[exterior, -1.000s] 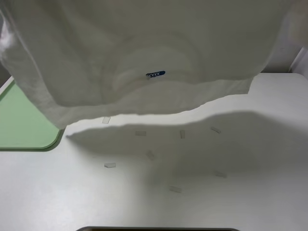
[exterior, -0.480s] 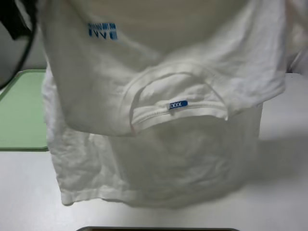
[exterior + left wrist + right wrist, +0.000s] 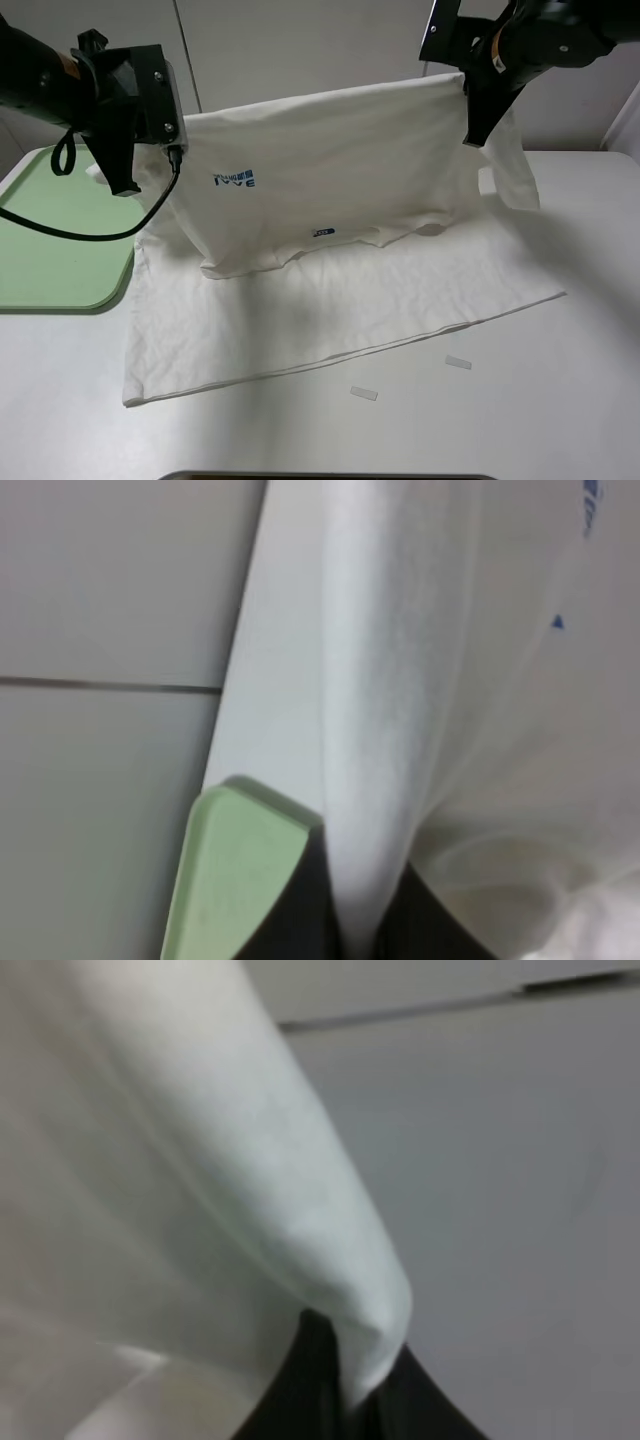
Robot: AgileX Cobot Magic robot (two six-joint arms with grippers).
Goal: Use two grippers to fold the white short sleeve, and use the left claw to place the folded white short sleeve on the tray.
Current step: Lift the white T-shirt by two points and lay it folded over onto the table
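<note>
**Exterior high.** White short sleeve: soft, matte cotton, finely creased. Its lower half lies flat on the desk, hem towards the near edge. The upper half is lifted and doubled back over it as a slack sheet. Blue chest print and blue neck label both face the camera.
- Left claw: black and blocky, clamped tight on the shirt's left upper corner above the desk's left edge.
- Right gripper: pinched on the right upper corner, with a sleeve hanging below it.
- Tray: pale green, smooth plastic, rounded corner, low rim. It sits at the desk's left edge, just beside the shirt's flat part. A black cable loops in front of it.
- Two pale tape strips lie near the hem.

**Left wrist.** A thick rolled fold of the shirt runs into the claw. The dark jaws are closed on the cloth. A tray corner shows beside it.

**Right wrist.** A rounded cloth fold is nipped between the gripper's dark closed jaws.
</note>
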